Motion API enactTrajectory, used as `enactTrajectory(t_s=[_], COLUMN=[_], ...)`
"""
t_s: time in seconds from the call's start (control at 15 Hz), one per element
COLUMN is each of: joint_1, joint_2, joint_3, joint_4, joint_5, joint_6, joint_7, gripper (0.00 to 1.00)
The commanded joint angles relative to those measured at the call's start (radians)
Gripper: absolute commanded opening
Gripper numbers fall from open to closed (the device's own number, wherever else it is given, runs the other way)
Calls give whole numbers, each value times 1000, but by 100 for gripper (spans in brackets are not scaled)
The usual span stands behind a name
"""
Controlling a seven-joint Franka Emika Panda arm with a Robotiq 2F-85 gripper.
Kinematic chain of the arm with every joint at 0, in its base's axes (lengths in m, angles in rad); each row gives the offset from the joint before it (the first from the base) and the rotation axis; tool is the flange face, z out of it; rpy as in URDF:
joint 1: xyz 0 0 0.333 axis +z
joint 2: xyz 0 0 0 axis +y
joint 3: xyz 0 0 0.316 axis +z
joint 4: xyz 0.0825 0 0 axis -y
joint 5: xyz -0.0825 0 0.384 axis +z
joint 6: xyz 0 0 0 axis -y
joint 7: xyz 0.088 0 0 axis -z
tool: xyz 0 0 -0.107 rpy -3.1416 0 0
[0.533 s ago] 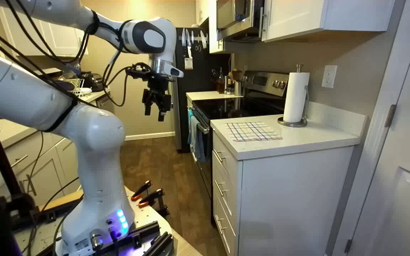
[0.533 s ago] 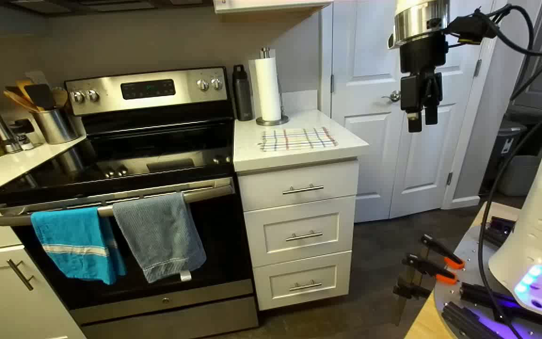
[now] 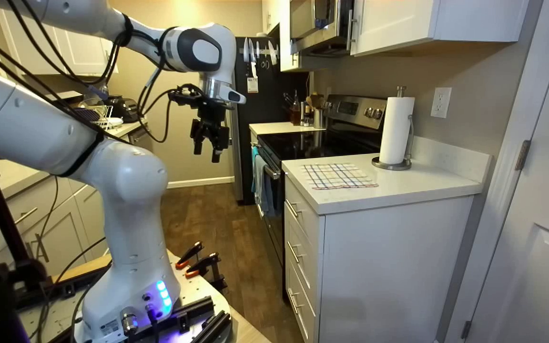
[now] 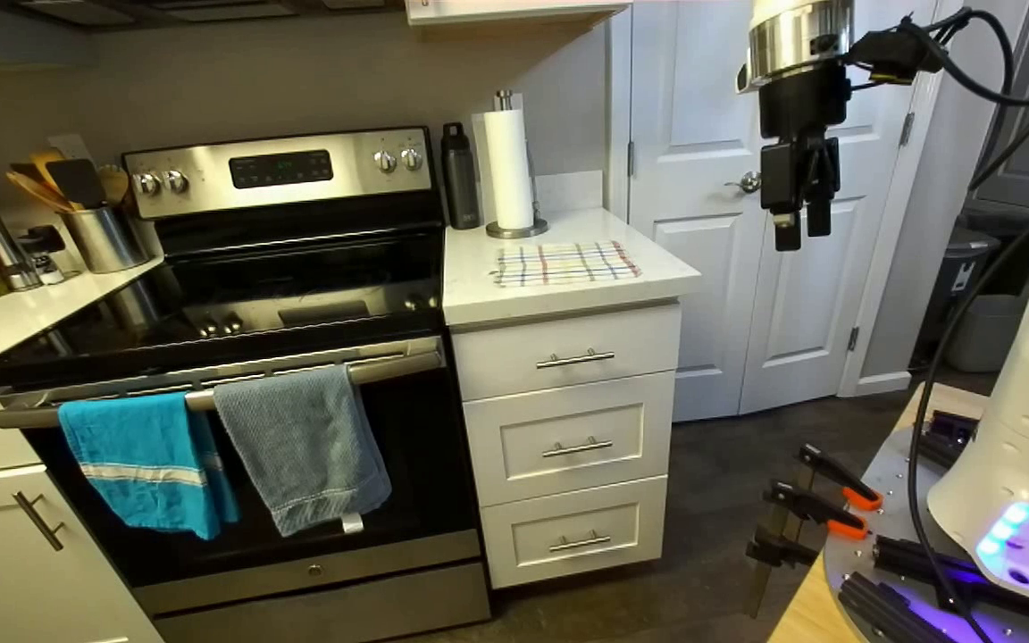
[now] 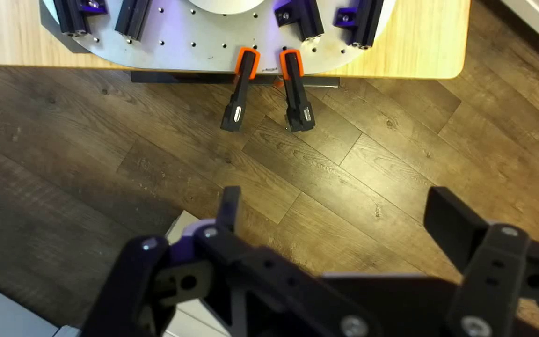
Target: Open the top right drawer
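The top right drawer [image 4: 559, 343] is the upper white front in the stack beside the stove, with a bar handle [image 4: 575, 359]. It sits shut, flush with the fronts below, and also shows at an angle in an exterior view [image 3: 307, 215]. My gripper hangs pointing down in both exterior views [image 3: 207, 155] [image 4: 803, 236], above counter height and well apart from the drawer. In the wrist view the gripper [image 5: 332, 199] has its fingers spread wide with only floor between them. Part of the white cabinet [image 5: 197, 318] shows behind the finger at lower left; its handles are hidden there.
The counter [image 4: 657, 263] above the drawers bears a checked cloth [image 4: 566, 263], a paper towel roll [image 4: 509, 170] and a dark bottle [image 4: 459, 179]. Towels [image 4: 305, 446] hang on the oven handle. Two orange-tipped clamps [image 5: 240, 93] stick out from the robot's table edge.
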Motion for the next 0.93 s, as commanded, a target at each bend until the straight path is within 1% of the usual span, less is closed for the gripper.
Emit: enactTrajectory(t_s=[0.0, 0.13, 0.33, 0.53, 0.67, 0.87], joint_1=[-5, 7, 33, 69, 85, 97], joint_2=[56, 128, 277, 419, 505, 628], joint_3=[20, 24, 33, 40, 51, 70], joint_4=[4, 13, 43, 88, 132, 221], joint_5=[0, 14, 23, 22, 8, -10], joint_6=[66, 166, 338, 480, 543, 600], joint_7=[-12, -27, -48, -72, -81, -93], gripper=[100, 100, 100, 100, 100, 100])
